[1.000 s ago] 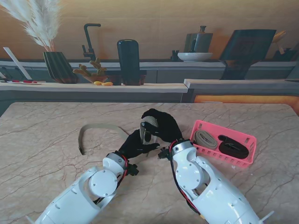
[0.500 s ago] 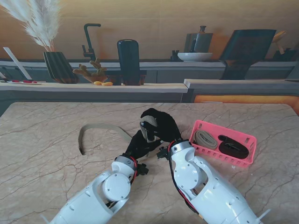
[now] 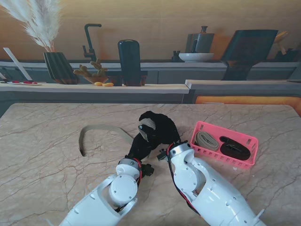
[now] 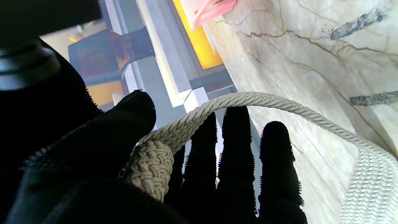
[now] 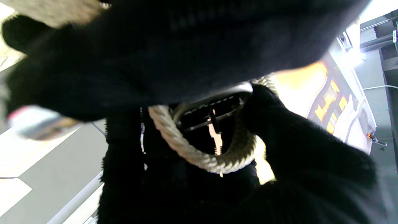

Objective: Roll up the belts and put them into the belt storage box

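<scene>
Beige belt (image 3: 104,129) partly coiled at table centre, clasped by left hand (image 3: 140,146) and right hand (image 3: 160,128), fingers of both closed round coil, loose tail trailing left, pink storage box (image 3: 249,141) just right holding two rolled belts.

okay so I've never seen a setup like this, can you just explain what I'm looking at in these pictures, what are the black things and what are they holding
The black things are a robot's two gloved five-finger hands on white arms. One picture looks down from a stand; the other two come from cameras on each wrist. On the marble table sits a pink plastic storage basket already holding a rolled beige belt and a rolled black belt. The left hand and right hand together grip a beige braided belt at its buckle end, partly rolled, its tail trailing left across the table.
</scene>
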`<state>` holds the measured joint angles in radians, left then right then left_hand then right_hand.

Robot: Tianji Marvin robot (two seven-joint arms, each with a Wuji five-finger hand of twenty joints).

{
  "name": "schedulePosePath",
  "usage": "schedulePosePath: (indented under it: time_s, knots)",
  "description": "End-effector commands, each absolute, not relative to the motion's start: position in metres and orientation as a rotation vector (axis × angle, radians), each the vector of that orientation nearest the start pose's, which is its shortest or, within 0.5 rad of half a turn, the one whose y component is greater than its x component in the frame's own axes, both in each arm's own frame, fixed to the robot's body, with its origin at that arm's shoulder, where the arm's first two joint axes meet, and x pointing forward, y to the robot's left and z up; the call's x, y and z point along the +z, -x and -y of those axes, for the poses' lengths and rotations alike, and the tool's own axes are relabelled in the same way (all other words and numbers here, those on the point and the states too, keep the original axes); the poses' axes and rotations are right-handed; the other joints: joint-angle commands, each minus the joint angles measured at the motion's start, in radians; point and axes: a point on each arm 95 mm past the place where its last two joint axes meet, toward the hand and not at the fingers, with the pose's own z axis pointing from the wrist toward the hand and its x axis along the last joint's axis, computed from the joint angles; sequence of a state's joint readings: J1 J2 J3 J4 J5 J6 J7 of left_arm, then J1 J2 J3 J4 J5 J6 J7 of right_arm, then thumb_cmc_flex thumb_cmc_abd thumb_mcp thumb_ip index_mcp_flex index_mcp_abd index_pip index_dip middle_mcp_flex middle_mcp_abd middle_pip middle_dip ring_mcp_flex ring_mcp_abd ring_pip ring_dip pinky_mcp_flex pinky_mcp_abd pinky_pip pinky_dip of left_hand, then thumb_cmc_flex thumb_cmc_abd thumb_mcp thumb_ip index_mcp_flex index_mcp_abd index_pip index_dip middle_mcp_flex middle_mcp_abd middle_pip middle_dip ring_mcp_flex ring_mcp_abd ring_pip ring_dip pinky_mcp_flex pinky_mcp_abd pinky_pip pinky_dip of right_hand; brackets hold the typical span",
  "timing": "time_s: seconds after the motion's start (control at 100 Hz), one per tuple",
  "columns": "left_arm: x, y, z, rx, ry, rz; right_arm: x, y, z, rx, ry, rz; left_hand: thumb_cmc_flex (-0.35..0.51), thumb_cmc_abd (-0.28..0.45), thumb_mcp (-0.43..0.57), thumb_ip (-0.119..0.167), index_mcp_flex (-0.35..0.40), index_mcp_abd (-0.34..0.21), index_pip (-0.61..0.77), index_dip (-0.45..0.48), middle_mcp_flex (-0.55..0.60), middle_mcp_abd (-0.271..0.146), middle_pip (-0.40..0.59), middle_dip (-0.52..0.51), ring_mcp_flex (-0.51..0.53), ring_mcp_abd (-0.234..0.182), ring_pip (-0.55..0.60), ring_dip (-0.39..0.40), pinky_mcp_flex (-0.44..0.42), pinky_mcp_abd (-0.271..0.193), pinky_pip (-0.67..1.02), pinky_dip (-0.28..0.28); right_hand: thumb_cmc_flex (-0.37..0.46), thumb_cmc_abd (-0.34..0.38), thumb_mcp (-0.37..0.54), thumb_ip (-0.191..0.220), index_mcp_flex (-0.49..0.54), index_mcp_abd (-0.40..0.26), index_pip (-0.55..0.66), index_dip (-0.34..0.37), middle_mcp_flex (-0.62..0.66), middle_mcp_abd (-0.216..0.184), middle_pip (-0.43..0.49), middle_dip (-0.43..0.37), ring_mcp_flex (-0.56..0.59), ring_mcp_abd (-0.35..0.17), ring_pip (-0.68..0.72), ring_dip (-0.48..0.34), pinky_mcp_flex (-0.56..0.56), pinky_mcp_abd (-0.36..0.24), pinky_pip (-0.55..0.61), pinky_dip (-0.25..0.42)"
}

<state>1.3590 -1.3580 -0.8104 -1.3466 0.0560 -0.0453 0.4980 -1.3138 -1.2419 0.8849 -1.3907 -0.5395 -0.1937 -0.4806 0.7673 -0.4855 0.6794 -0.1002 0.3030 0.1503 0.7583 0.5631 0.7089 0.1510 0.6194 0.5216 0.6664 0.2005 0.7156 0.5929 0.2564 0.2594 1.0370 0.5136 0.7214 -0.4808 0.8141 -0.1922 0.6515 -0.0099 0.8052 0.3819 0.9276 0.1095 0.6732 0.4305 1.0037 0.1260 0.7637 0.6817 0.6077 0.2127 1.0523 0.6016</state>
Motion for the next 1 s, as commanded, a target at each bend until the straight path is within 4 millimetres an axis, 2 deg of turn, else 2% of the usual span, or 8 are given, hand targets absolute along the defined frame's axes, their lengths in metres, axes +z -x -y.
schedulePosePath:
  time_s: [0.0, 0.24, 0.48, 0.55, 0.59, 0.66, 0.88, 0.99]
  knots:
    - [-0.342, -0.407, 0.164, -2.191, 2.039, -0.565, -0.307, -0.422, -0.119, -2.816, 1.628, 1.308, 0.052, 0.087, -0.051, 0.009, 0.035, -0.043, 0.056, 0.020, 0.055, -0.035, 0.022, 0.065, 0.043, -0.008, 0.041, 0.031, 0.019, -0.002, 0.050, 0.028, 0.116, 0.096, 0.137, 0.076, 0.065, -0.214, 0.136, 0.040, 0.027, -0.012, 0.067, -0.001, 0.011, -0.059, 0.047, 0.014, -0.024, -0.008, -0.035, -0.024]
    - [-0.340, -0.408, 0.164, -2.173, 2.091, -0.432, -0.310, -0.420, -0.115, -2.800, 1.689, 1.323, 0.158, 0.121, -0.113, -0.001, 0.044, -0.070, 0.128, -0.027, 0.136, -0.052, -0.022, 0.136, 0.083, -0.019, 0.088, 0.051, 0.049, -0.017, 0.088, 0.040, 0.101, 0.071, 0.120, 0.088, 0.032, -0.174, 0.138, 0.024, 0.012, 0.012, 0.077, -0.020, -0.040, -0.022, 0.043, 0.007, -0.109, 0.069, -0.028, -0.023]
    - [-0.340, -0.412, 0.161, -2.198, 2.052, -0.474, -0.308, -0.415, -0.107, -2.683, 1.788, 1.453, 0.328, 0.187, -0.247, -0.020, 0.045, -0.153, 0.233, -0.015, 0.158, -0.061, -0.005, 0.316, 0.093, -0.032, 0.152, 0.124, 0.056, -0.010, 0.110, 0.048, -0.001, 0.044, -0.100, 0.109, -0.064, -0.055, 0.105, -0.069, -0.065, 0.070, 0.063, -0.032, -0.134, 0.033, 0.005, -0.015, -0.198, 0.105, -0.008, -0.007]
    - [-0.342, -0.412, 0.159, -2.217, 2.042, -0.524, -0.306, -0.415, -0.102, -2.623, 1.802, 1.535, 0.453, 0.274, -0.459, -0.007, 0.068, -0.194, 0.277, 0.087, 0.146, -0.060, 0.095, 0.383, 0.111, -0.030, 0.190, 0.194, 0.061, 0.004, 0.136, 0.065, -0.087, 0.042, -0.112, 0.129, -0.061, -0.029, -0.075, 0.026, -0.109, 0.074, 0.023, -0.028, -0.166, 0.030, -0.017, -0.013, -0.216, 0.096, -0.020, 0.010]
    - [-0.342, -0.412, 0.159, -2.226, 2.033, -0.540, -0.304, -0.414, -0.098, -2.579, 1.803, 1.581, 0.475, 0.286, -0.485, -0.004, 0.060, -0.202, 0.306, 0.129, 0.141, -0.056, 0.129, 0.421, 0.115, -0.024, 0.217, 0.216, 0.061, 0.013, 0.149, 0.072, -0.138, 0.063, -0.127, 0.160, -0.076, -0.011, -0.197, 0.130, -0.146, 0.074, -0.003, -0.029, -0.188, 0.024, -0.030, -0.009, -0.228, 0.081, -0.032, 0.024]
    - [-0.344, -0.413, 0.158, -2.227, 2.021, -0.581, -0.299, -0.415, -0.092, -2.518, 1.799, 1.622, 0.477, 0.290, -0.492, 0.004, 0.053, -0.211, 0.326, 0.196, 0.143, -0.058, 0.167, 0.475, 0.128, -0.027, 0.257, 0.256, 0.068, 0.018, 0.171, 0.084, -0.157, 0.047, -0.146, 0.163, -0.133, -0.003, -0.240, 0.139, -0.201, 0.076, -0.034, -0.037, -0.221, 0.015, -0.041, -0.009, -0.249, 0.064, -0.044, 0.027]
    - [-0.347, -0.412, 0.151, -2.247, 2.066, -0.672, -0.285, -0.419, -0.070, -2.395, 1.818, 1.586, 0.295, 0.171, -0.146, -0.006, 0.093, -0.183, 0.331, 0.313, 0.189, -0.041, 0.152, 0.510, 0.154, 0.015, 0.242, 0.282, 0.076, 0.056, 0.164, 0.095, -0.175, 0.039, -0.200, 0.165, -0.184, -0.005, -0.311, 0.165, -0.239, 0.075, -0.090, -0.038, -0.234, -0.004, -0.058, 0.002, -0.242, 0.023, -0.073, 0.066]
    - [-0.346, -0.412, 0.149, -2.255, 2.068, -0.674, -0.283, -0.420, -0.063, -2.327, 1.864, 1.471, 0.275, 0.097, 0.005, -0.007, 0.107, -0.173, 0.344, 0.316, 0.239, -0.041, 0.016, 0.459, 0.172, 0.028, 0.179, 0.219, 0.101, 0.058, 0.153, 0.078, -0.036, 0.104, -0.204, 0.176, -0.145, -0.014, -0.303, 0.189, -0.188, 0.067, -0.077, -0.022, -0.186, -0.013, -0.055, 0.013, -0.188, 0.002, -0.077, 0.103]
